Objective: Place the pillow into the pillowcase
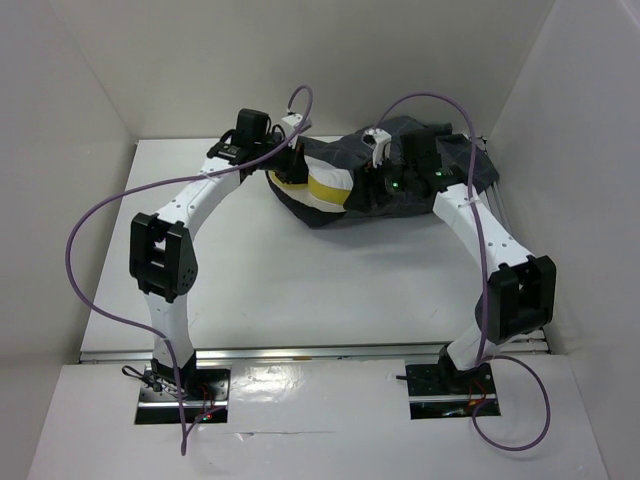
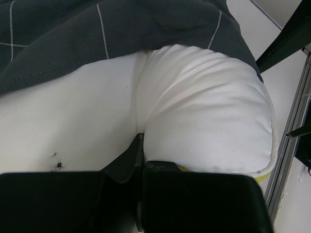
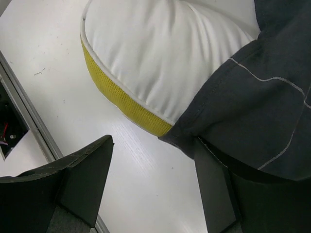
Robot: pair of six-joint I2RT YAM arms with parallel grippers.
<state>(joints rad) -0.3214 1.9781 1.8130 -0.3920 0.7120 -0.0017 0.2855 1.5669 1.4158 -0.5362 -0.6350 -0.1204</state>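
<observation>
The white pillow (image 1: 318, 186) with its yellow trim (image 3: 121, 102) lies at the back of the table, partly inside the dark grid-patterned pillowcase (image 1: 440, 165). My left gripper (image 1: 291, 166) is shut on a pinched fold of the pillow (image 2: 204, 116), and the pillowcase (image 2: 121, 29) covers the pillow's far side in that view. My right gripper (image 3: 154, 145) stands open at the pillow's right end, by the pillowcase. The pillowcase (image 3: 262, 97) hem lies behind its right finger (image 3: 214, 189). In the top view the right gripper (image 1: 385, 185) sits at the case's mouth.
White walls (image 1: 70, 100) enclose the table on three sides. A metal rail (image 1: 300, 352) runs along the near edge by the arm bases. Purple cables (image 1: 80, 230) loop off both arms. The white tabletop (image 1: 330, 290) lies between the arms.
</observation>
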